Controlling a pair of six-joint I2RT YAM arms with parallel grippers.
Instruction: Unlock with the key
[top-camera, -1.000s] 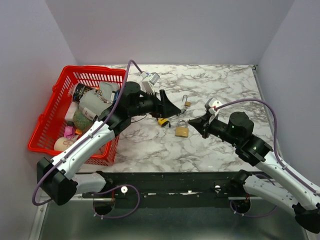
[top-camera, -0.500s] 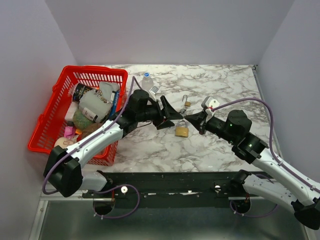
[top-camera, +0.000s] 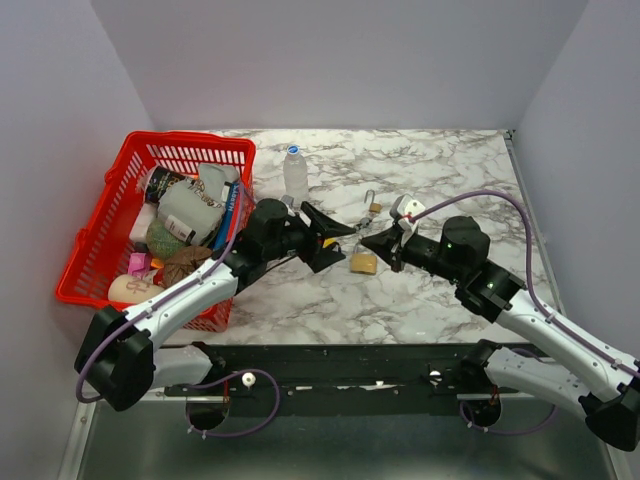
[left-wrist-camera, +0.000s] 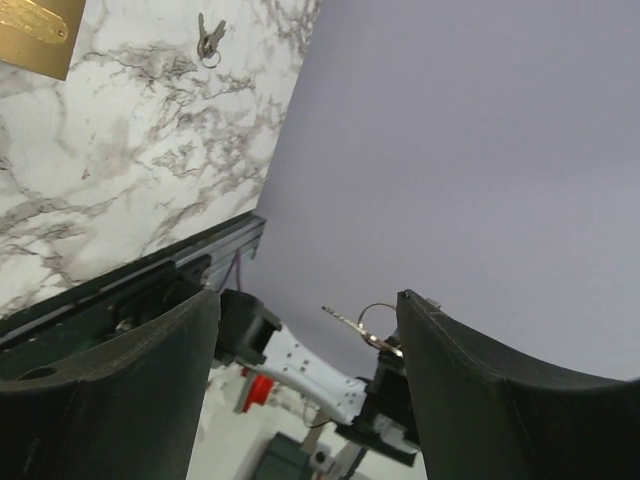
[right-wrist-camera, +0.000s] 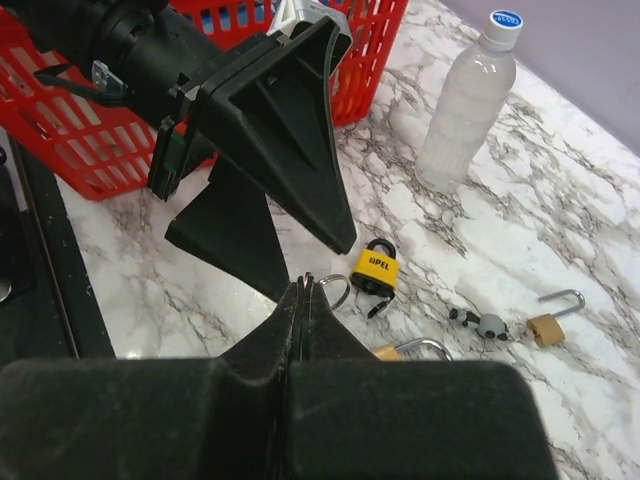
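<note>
Marble table (top-camera: 450, 160); left hand (top-camera: 347, 246) spread; right hand (top-camera: 368, 240) pinching key (left-wrist-camera: 350, 322) near brass padlock (top-camera: 363, 264)

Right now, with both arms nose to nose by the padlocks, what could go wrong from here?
1. The key is pinched only at the tip of the shut right jaws; it may twist or drop.
2. The open left jaws face them closely, beside the brass padlock; a small advance could collide them.
3. The upright bottle stands near the left arm and could be knocked over.
</note>
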